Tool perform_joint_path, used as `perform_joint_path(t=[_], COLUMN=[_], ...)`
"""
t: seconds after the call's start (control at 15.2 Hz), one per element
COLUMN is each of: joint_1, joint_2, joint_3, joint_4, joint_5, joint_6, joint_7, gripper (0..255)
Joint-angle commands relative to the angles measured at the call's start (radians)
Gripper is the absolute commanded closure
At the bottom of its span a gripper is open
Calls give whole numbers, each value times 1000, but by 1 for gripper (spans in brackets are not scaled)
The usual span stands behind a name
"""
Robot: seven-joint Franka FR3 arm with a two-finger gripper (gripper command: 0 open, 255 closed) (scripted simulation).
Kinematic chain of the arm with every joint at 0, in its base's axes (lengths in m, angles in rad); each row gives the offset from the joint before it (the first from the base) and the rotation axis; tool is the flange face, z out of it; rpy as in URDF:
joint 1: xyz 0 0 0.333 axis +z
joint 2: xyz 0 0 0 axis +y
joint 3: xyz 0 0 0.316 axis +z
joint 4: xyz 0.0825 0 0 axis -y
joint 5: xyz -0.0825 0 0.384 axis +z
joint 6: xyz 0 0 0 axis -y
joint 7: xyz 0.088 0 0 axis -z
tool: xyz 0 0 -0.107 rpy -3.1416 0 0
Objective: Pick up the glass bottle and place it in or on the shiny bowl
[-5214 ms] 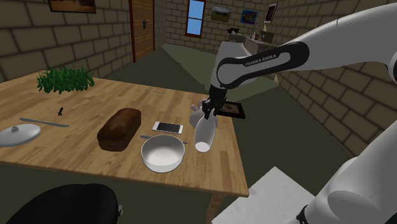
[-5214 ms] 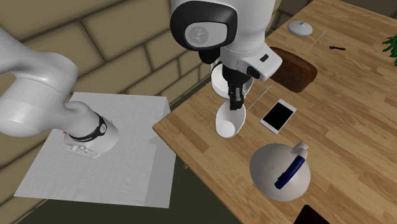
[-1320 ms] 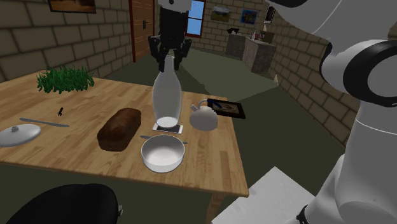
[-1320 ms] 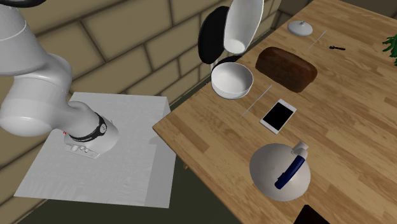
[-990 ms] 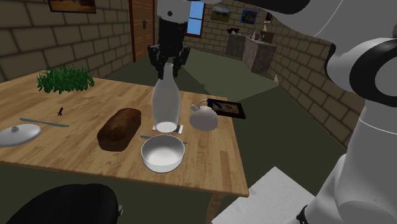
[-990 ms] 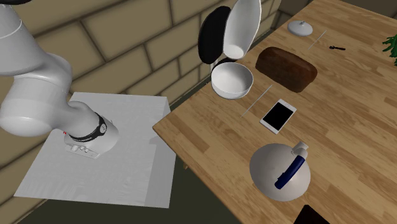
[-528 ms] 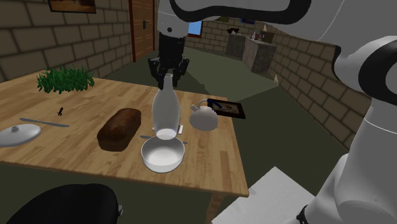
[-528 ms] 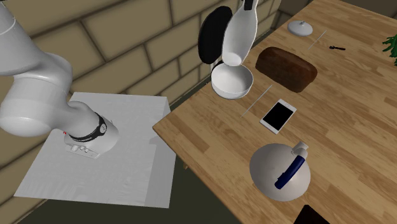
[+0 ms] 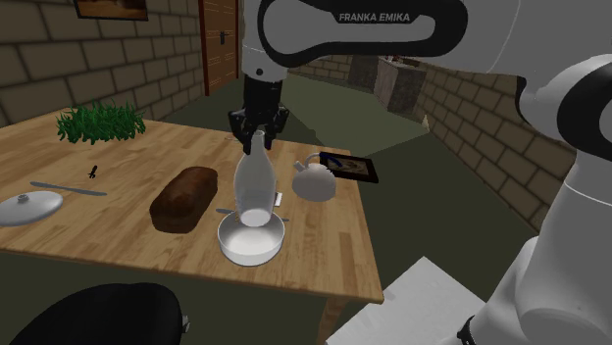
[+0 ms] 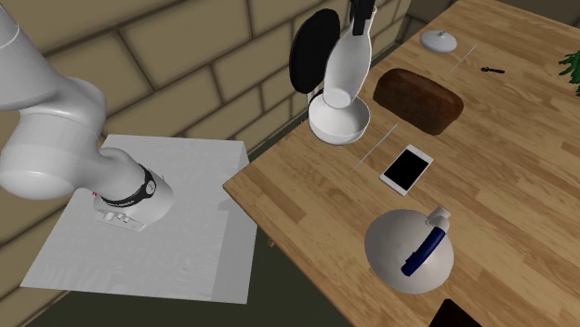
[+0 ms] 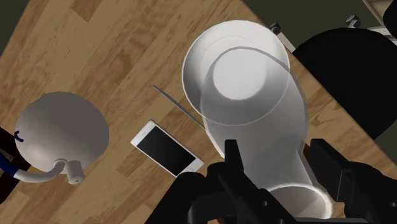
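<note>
Hanging neck-up from the black gripper, a pale, see-through bottle is seen in the shoulder view with its base lowered over the hollow of the white bowl. The bowl stands close to the near edge of the wooden table. The bottle's neck is clasped between the two fingers. A dark loaf is laid at the shoulder view's left of the bowl, and a rounded grey kettle is set farther back at its right.

In the second exterior view the gripper is cut by the top edge, and the bottle is held slightly tilted, its base at the bowl's rim (contact cannot be judged). A phone is placed between the bowl and the kettle, apart from both.

In the wrist view the bottle is gripped on both sides by the fingers, and its round base is seen directly over the bowl. The phone and the kettle are seen off to one side.
</note>
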Motion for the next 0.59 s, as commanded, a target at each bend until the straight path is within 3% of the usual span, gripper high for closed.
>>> perform_joint_path(t=[0.0, 0.53], joint_1=[-2, -5], joint_2=[-7, -7], joint_3=[-1, -3], joint_4=[-36, -148], joint_5=[2, -1], joint_6=[30, 143], joint_7=[0, 6], gripper=[255, 255])
